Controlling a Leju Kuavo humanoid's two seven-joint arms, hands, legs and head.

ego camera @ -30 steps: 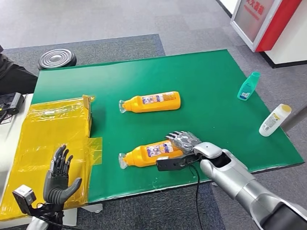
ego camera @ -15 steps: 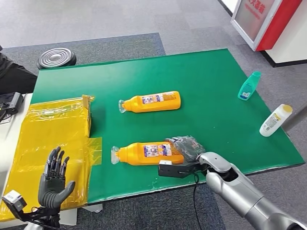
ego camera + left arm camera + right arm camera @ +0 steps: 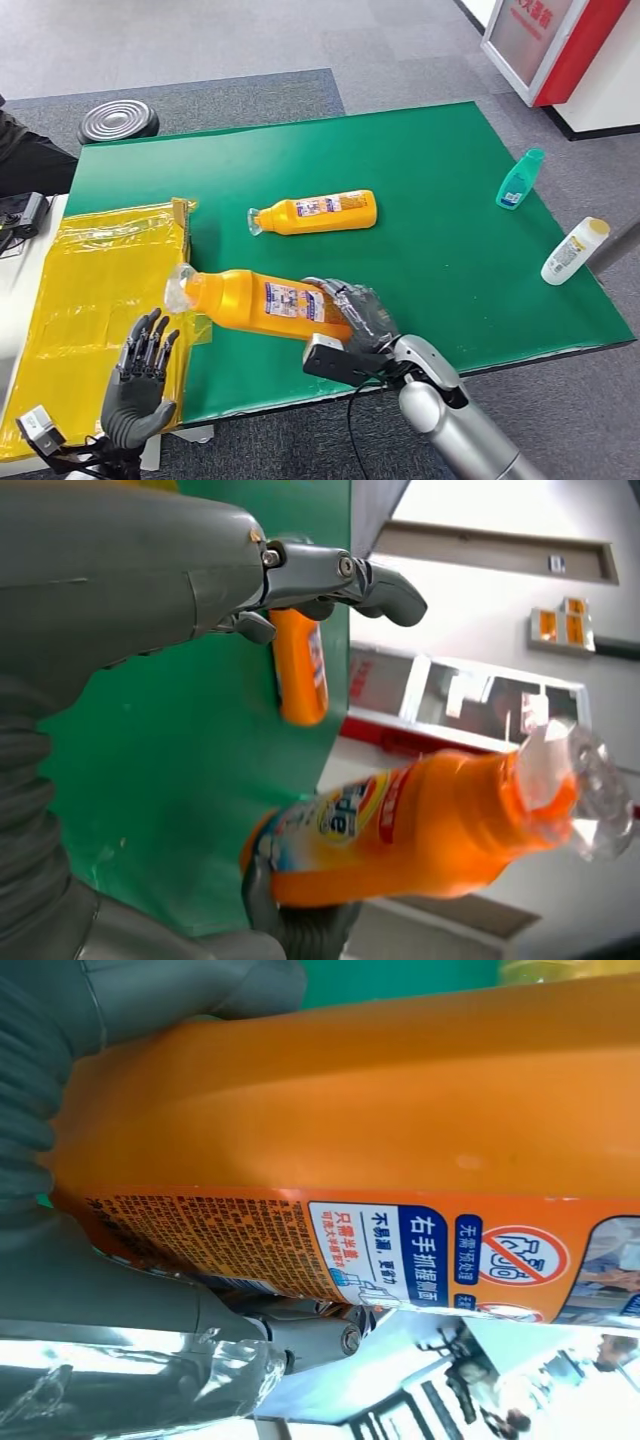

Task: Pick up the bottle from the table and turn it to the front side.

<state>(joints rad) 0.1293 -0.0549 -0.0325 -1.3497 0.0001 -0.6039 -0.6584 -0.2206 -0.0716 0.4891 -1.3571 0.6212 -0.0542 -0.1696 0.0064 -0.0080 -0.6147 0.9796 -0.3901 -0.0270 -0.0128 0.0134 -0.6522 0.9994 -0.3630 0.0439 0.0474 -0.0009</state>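
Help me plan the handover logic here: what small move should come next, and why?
Probably bring the open left hand up under the neck of the orange bottle. The right hand grips only its base, so the bottle hangs out over the table with its cap toward the left hand, which touches nothing. A second hold would likely steady it for turning.

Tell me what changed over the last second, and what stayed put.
The right hand, which already gripped the near orange plastic bottle by its base, lifted it off the green table and carried it toward the robot's left; its clear cap now hangs over the yellow plastic sheet. The left hand shifted slightly, fingers apart. The far orange bottle, teal bottle and white bottle stayed.
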